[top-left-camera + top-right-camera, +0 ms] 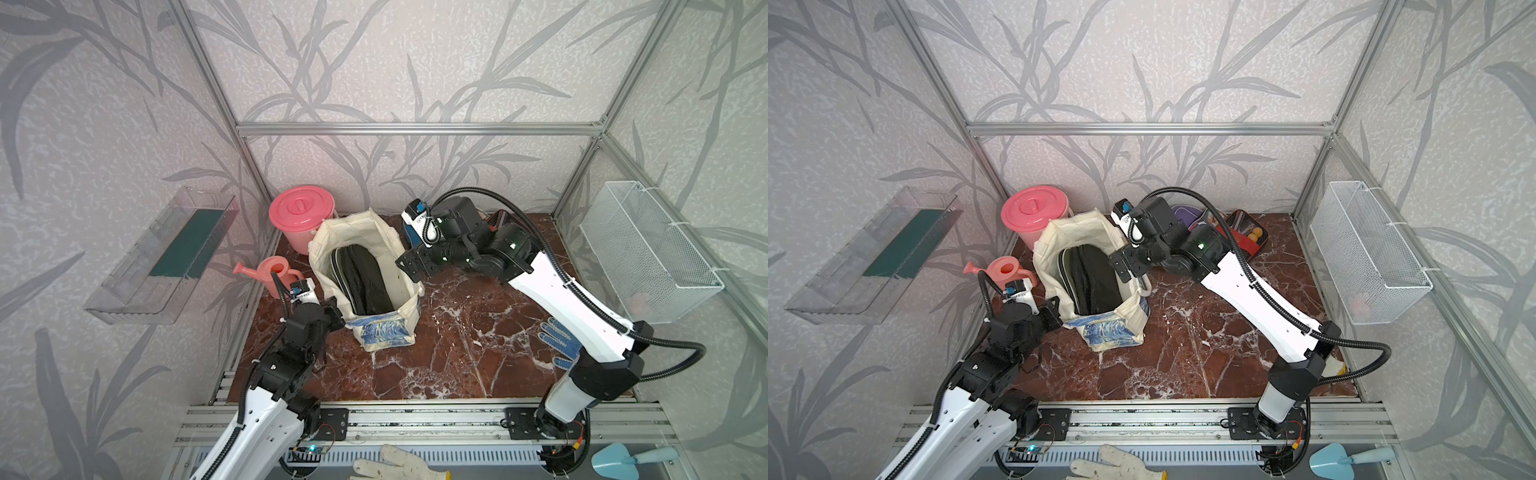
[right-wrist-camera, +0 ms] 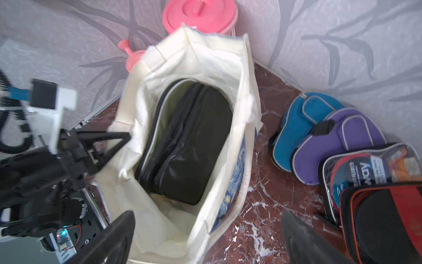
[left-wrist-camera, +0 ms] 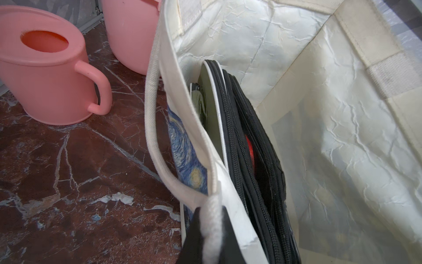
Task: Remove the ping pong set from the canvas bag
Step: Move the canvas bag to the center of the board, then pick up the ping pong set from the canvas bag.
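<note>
Left gripper [image 3: 211, 230] was clamped shut on the rope handle [image 3: 150, 118] at the near left corner of the bag [image 1: 386, 332], apparently holding the mouth open. Right gripper [image 1: 409, 266] was spread wide and empty over the bag's right rim, with nothing between its fingers in the right wrist view.

The bag stood toward the far left corner of the table [image 1: 457, 353]. Inside it, the olive case [image 3: 211, 102] stood on edge against the left wall, with the black case [image 2: 196, 148] touching it. A red glimpse between the zips suggested one more; count not certain.

Out of the bag, along the table's far edge to its right, lay an overlapping row: teal case [image 2: 294, 128], purple case [image 2: 342, 141], clear case [image 2: 370, 169], black-red case [image 2: 386, 224].

Judgement: four out, two or three left. Past half, not finished. Next grab likely the black case
</note>
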Controlling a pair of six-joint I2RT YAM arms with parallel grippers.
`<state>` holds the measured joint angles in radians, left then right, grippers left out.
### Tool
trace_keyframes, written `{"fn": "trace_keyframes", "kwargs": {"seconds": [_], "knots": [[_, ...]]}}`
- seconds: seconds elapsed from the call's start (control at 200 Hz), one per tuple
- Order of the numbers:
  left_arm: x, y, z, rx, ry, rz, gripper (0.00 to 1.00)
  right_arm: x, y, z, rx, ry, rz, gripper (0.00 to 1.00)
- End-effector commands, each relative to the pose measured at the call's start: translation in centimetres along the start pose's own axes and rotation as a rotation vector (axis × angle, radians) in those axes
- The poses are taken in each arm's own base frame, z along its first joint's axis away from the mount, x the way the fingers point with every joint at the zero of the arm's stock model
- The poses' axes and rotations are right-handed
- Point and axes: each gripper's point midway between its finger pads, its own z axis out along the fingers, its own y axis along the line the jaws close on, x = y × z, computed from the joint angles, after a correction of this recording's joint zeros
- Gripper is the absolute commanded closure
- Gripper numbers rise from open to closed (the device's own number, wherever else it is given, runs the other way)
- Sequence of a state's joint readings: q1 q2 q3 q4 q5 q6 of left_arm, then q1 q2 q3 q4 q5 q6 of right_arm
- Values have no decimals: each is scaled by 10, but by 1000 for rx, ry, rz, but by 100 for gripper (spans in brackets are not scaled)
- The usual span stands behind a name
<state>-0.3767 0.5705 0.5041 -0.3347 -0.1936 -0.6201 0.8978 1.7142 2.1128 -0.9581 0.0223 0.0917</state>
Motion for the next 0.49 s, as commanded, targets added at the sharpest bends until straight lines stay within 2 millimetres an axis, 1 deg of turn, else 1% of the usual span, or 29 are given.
{"fn": "trace_keyframes", "kwargs": {"seconds": [0.0, 0.04, 0.075, 0.105, 0.125, 0.15, 0.16, 0.175, 0.325, 0.49], "knots": [[-4, -1, 2, -13, -1, 9, 100, 13, 18, 34, -30, 113, -92, 0], [-3, -1, 3, -12, 2, 11, 100, 10, 27, 41, -50, 125, -112, 1], [-2, -1, 3, -13, 3, 11, 100, 10, 35, 52, -66, 142, -133, 2], [-3, 0, 3, -12, -1, 9, 100, 10, 40, 57, -77, 155, -147, 3], [-2, 0, 3, -12, 0, 8, 100, 14, 44, 66, -87, 177, -155, 3], [-2, 0, 3, -10, -2, 9, 100, 11, 48, 67, -102, 175, -158, 3], [-2, 0, 3, -10, -3, 8, 100, 14, 49, 73, -106, 189, -158, 4], [-2, 0, 3, -11, -5, 8, 100, 14, 51, 77, -114, 191, -156, 4], [0, 1, 4, -8, -10, 4, 100, 27, 61, 112, -155, 247, -147, 7], [5, 0, 8, 3, 9, 7, 100, 51, 58, 146, -138, 318, -148, 9]]}}
